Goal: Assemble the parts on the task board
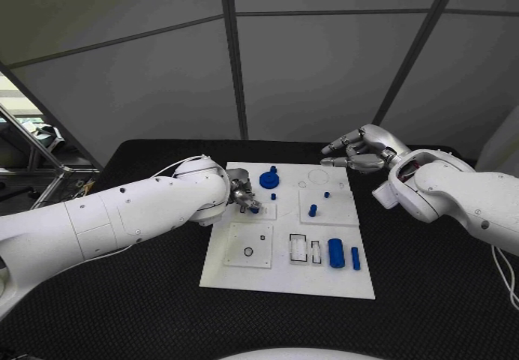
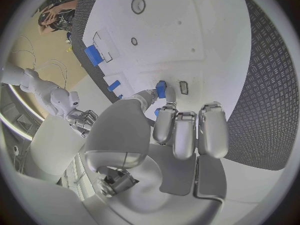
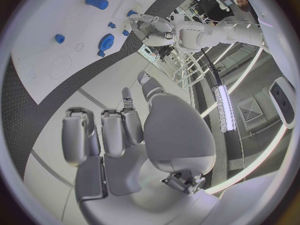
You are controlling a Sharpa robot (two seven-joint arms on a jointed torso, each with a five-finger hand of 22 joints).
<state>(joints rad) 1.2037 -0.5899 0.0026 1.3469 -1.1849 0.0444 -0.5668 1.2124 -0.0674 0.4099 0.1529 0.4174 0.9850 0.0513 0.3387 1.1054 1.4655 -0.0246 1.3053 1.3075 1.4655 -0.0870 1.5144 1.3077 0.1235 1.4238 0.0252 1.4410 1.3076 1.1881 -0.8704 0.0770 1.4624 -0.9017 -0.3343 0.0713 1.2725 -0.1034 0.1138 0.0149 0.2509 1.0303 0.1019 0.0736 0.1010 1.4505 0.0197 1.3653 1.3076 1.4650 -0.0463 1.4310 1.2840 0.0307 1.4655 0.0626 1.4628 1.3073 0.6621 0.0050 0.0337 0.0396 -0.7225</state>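
Observation:
The white task board point(image 1: 288, 281) lies in the middle of the black table. My left hand point(image 1: 240, 196) reaches over its left half and pinches a small blue part point(image 1: 253, 209) between thumb and finger, low over a raised white square. The left wrist view shows that pinched blue part point(image 2: 161, 89) at the fingertips point(image 2: 166, 105), just above the task board point(image 2: 206, 45). My right hand point(image 1: 362, 147) hovers above the board's far right corner, holding nothing, fingers loosely bent. A blue gear point(image 1: 268, 179) and a blue peg point(image 1: 313, 211) stand on the board.
A thick blue cylinder point(image 1: 335, 253) and a slim blue bar point(image 1: 355, 258) lie at the board's near right. The right wrist view shows the gear point(image 3: 106, 41), a cylinder point(image 3: 97, 1) and my left hand point(image 3: 150, 27). Black table surrounds the board.

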